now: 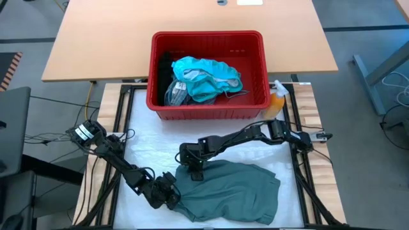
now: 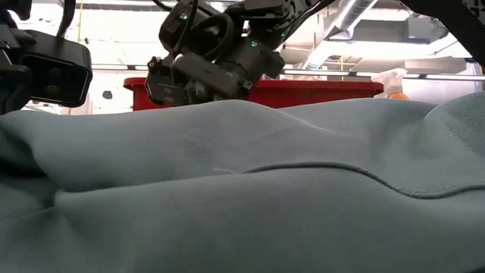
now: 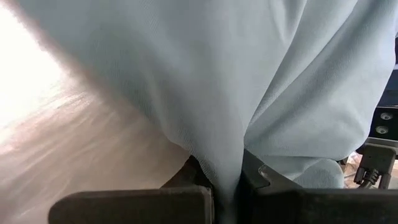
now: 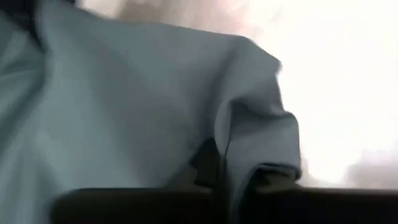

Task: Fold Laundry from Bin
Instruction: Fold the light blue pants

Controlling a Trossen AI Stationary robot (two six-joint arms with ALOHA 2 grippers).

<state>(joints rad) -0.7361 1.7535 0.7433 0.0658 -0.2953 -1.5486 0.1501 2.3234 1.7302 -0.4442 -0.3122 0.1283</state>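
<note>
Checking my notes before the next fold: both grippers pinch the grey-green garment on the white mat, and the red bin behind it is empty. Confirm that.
Not quite. The red bin is not empty: the high view shows teal laundry piled in it. The rest holds: the left gripper and right gripper pinch the grey-green garment on the white mat.

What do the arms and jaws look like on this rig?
Both arms are dark, near-black, built of jointed segments with black cables along them. The left arm carries a white label near its base; the right arm shows small green lights on its wrist in the low view. Left gripper and right gripper each have flat, dark grey jaws.
</note>
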